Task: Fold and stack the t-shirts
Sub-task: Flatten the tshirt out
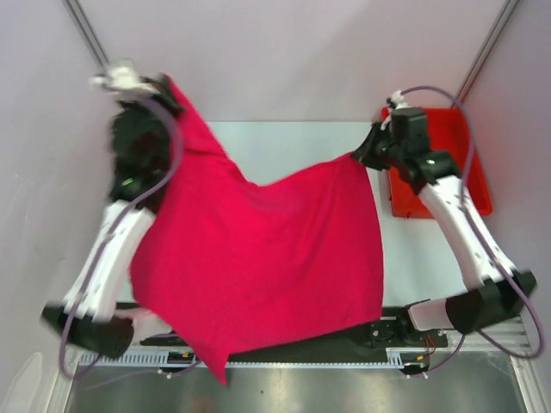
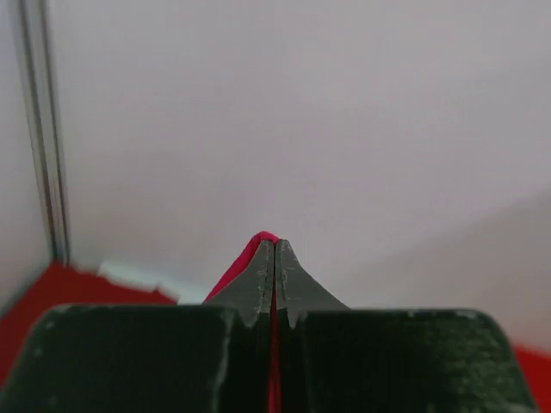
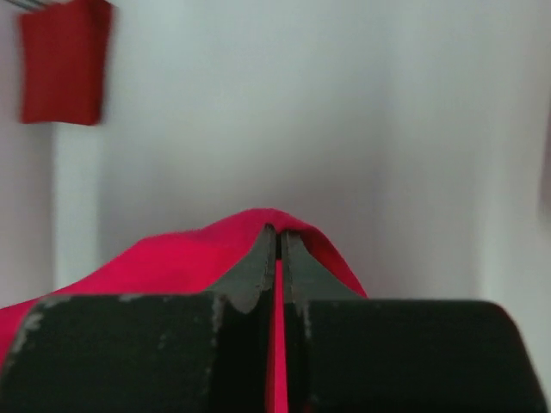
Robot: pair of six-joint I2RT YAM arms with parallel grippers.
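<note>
One plain pinkish-red t-shirt [image 1: 258, 258] hangs spread in the air between both grippers and covers most of the table's middle. Its lower corner droops past the near edge. My left gripper [image 1: 170, 86] is raised at the far left and shut on one top edge of the shirt; in the left wrist view [image 2: 275, 243] cloth [image 2: 248, 255] shows between the closed jaws. My right gripper [image 1: 360, 157], lower and at the right, is shut on the other top edge; in the right wrist view [image 3: 280, 231] cloth [image 3: 172, 254] drapes over the tips. A second, folded red shirt shows at the back left.
A rigid red plastic tray [image 1: 478, 176] stands at the back right of the white table [image 1: 413, 258], just behind the right gripper. White walls enclose the sides and back. A black rail [image 1: 379, 331] runs along the near edge.
</note>
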